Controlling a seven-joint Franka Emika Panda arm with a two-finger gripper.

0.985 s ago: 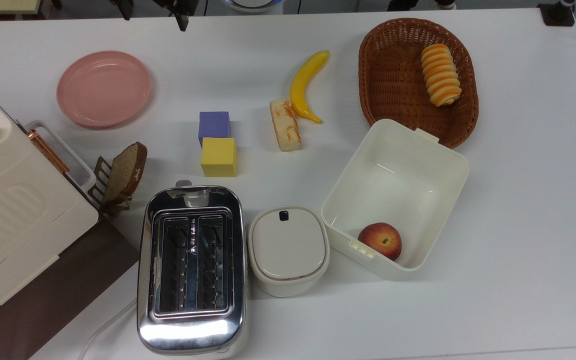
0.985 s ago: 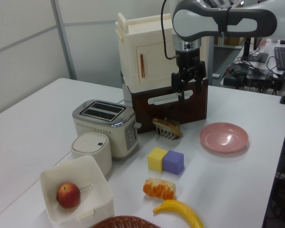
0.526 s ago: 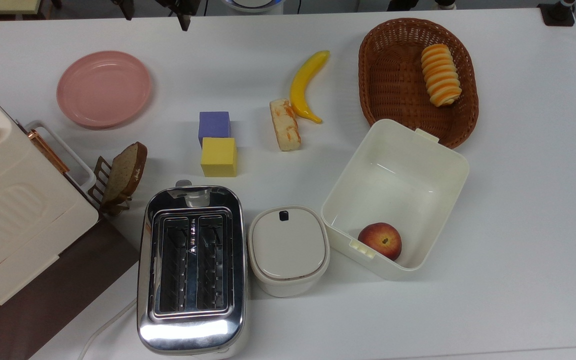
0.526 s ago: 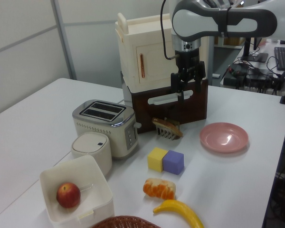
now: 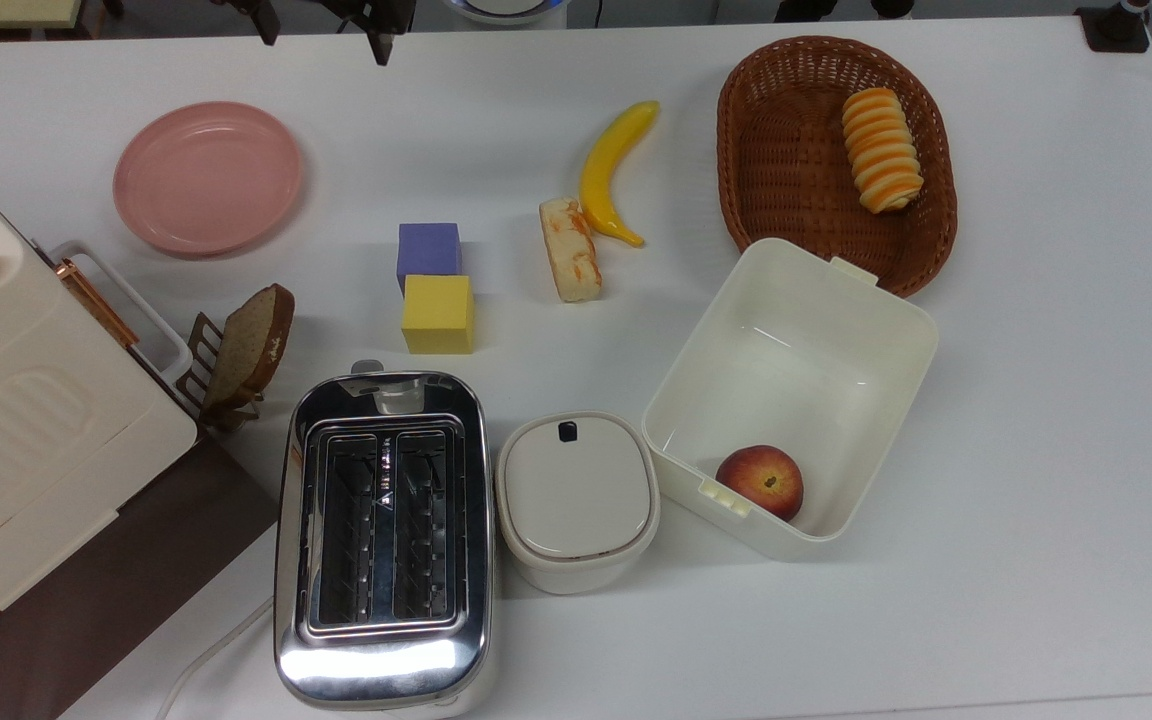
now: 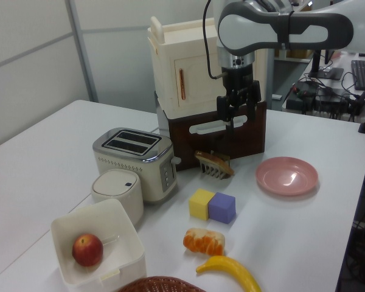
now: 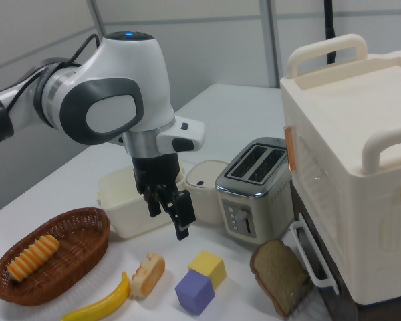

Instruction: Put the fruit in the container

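Gripper [image 6: 236, 109] barely moves, still high up, fingers apparently spread, empty; banana untouched on table, container [image 5: 898, 316] waiting.

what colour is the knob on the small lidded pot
Black, on the cream lidded pot; the knob shows best in the top view.

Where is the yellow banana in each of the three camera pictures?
Top view: the banana lies upper middle, left of the wicker basket.
Left view: the banana lies at the bottom edge, right of centre.
Right view: the banana lies at bottom left.
Shared landmark: the bread stick beside it.
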